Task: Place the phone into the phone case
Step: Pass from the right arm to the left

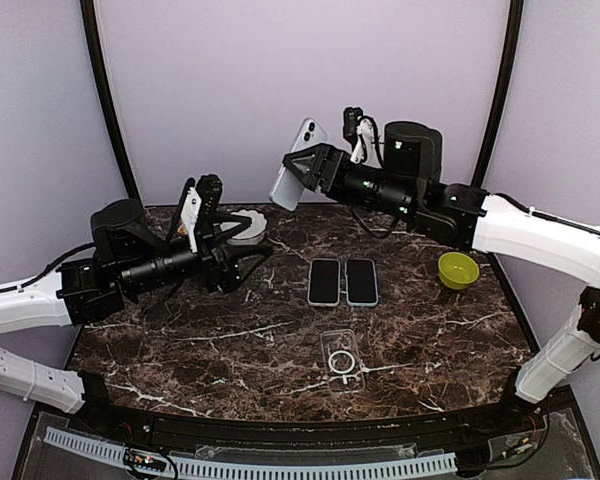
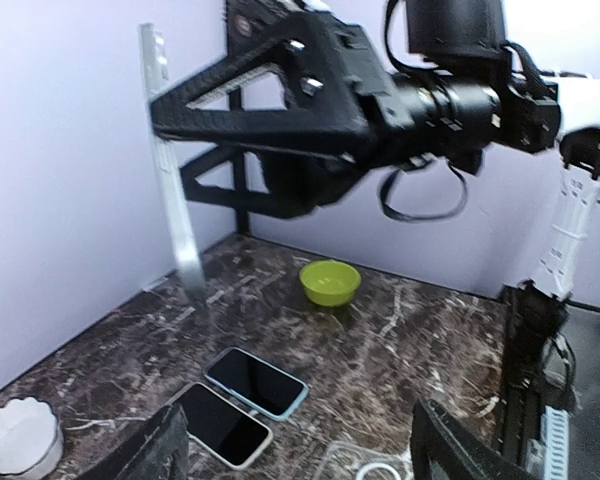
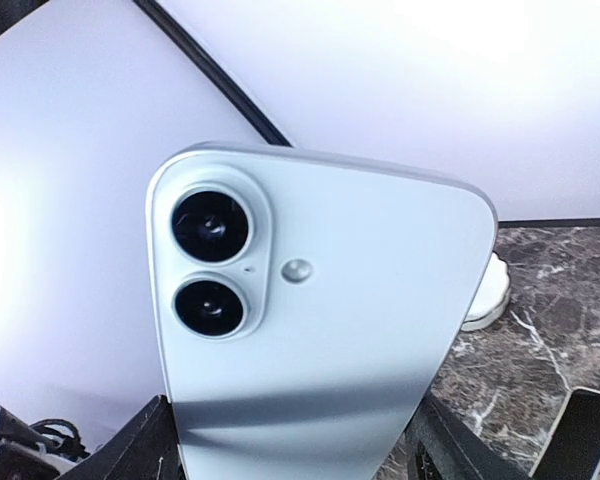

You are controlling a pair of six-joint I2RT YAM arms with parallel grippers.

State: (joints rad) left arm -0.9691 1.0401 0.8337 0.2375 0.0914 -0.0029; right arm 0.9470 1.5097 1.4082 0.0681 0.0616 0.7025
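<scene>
Plainly, the right gripper (image 1: 300,172) clamps the pale blue phone (image 1: 306,138) by its side edges, upright, high over the far middle. The left gripper (image 1: 260,238) gapes empty. The phone looks stiff, glossy and probably slippery, so edges suit best. The clear case (image 1: 342,360) lies flat, near-centre.

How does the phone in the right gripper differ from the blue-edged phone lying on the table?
The held phone is in the air, clamped in the right gripper; the blue-edged phone rests on the table. The held phone stands on end, tilted; the blue-edged phone lies flat. The held phone shows its back with two lenses; the blue-edged phone shows its dark screen. Both are slim, round-cornered phones.
</scene>
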